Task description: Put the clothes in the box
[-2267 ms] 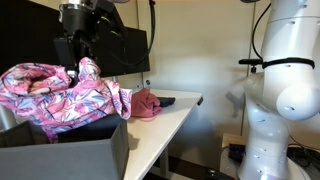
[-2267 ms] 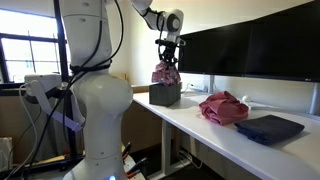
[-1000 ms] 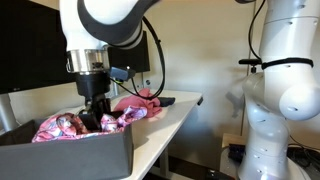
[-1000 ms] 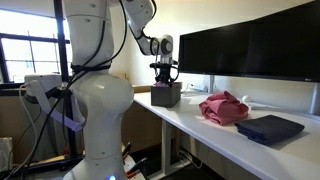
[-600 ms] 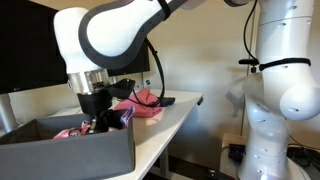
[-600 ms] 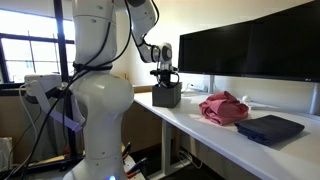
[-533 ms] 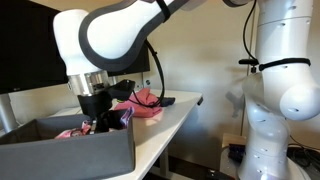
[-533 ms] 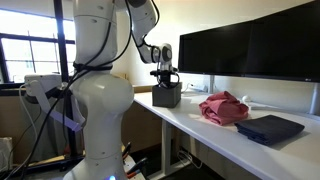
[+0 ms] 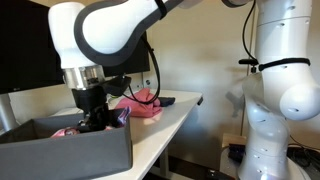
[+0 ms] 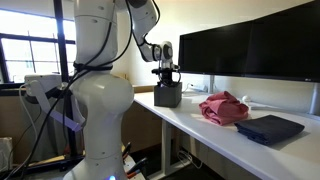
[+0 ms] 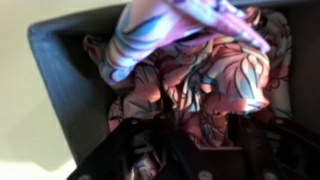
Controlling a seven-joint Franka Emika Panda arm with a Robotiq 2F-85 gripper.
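The patterned pink garment [image 11: 215, 75] lies bunched inside the dark grey box [image 11: 60, 90]. Only a bit of this garment [image 9: 68, 131] shows over the box wall [image 9: 80, 155] in an exterior view. My gripper [image 11: 200, 125] is down inside the box, its dark fingers [image 11: 243, 140] apart with a fold of the fabric loose between them. Both exterior views show the gripper [image 9: 96, 122] [image 10: 166, 84] low over the box [image 10: 168, 97]. The plain rose-pink garment [image 10: 225, 107] [image 9: 142, 102] lies crumpled on the white table [image 10: 215, 135], apart from the box.
A flat dark blue object [image 10: 268, 128] [image 9: 166, 100] lies on the table beyond the rose-pink garment. Black monitors [image 10: 250, 45] [image 9: 25, 50] stand along the back of the table. The white robot base [image 10: 90, 166] stands beside the table's edge.
The gripper has sunk with the patterned garment from above the box down into it. In the last half second its fingers have spread and the fabric has settled below the rim.
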